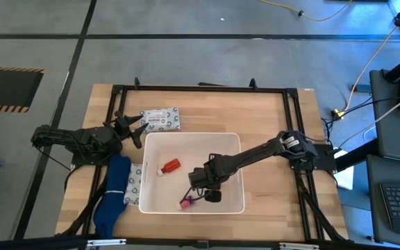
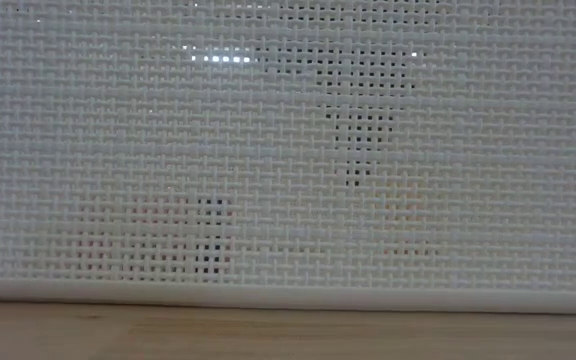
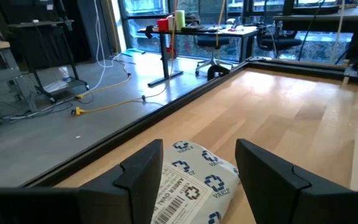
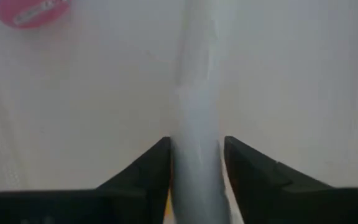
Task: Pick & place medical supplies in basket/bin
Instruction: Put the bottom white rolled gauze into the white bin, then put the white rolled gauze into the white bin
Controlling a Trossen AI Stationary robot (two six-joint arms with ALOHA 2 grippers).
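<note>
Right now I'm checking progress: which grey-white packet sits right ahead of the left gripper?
The packet beyond the bin's far rim; the other packet lies against the bin's left side.

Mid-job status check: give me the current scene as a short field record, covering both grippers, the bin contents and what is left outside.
right gripper: down inside the white bin, a white tube between its fingers
left gripper: open, over the table just outside the bin's far left corner, facing a patterned packet
in bin: red bottle, pink-capped vial
outside bin: second patterned packet against the bin's left wall, next to a blue cloth
low view: filled by the bin's mesh wall
</note>
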